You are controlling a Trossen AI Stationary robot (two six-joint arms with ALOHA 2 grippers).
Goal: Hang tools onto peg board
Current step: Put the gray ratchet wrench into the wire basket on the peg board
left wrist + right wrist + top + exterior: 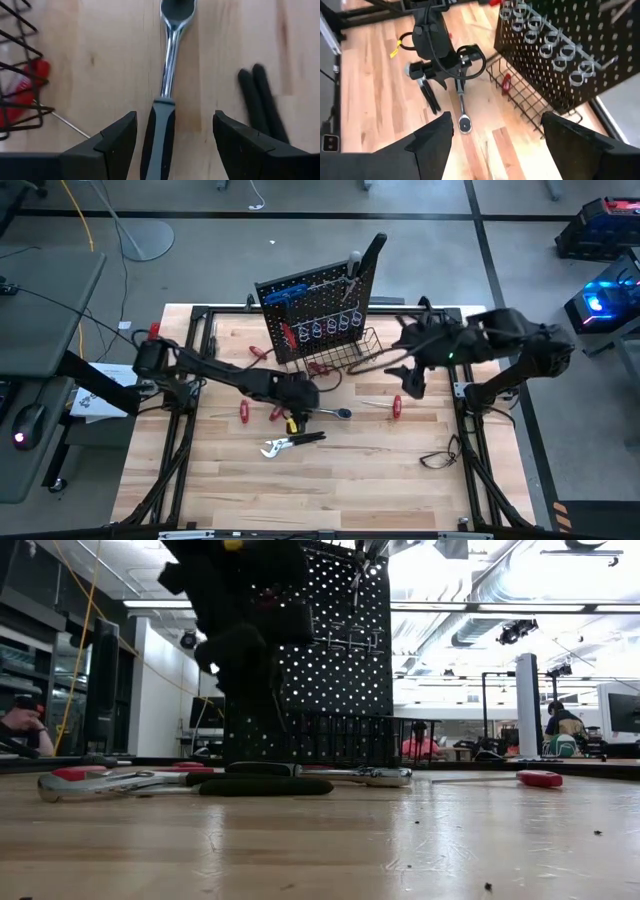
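A ratchet wrench (335,413) with a silver head and a black-grey handle (157,137) lies flat on the wooden table in front of the peg board (315,310). My left gripper (172,130) is open and low over the table, also seen from above (305,402). Its fingers stand on either side of the ratchet's handle without touching it. Silver pliers with black handles (290,443) lie just near of it. My right gripper (495,137) is open and empty, held above the table to the right of the board's wire basket (350,355).
Red-handled screwdrivers lie at the left (243,412) and the right (397,406) of the ratchet, and one (22,95) lies in the basket. Blue tools (285,295) and metal rings (325,330) hang on the board. A black cable (440,455) lies at the right edge.
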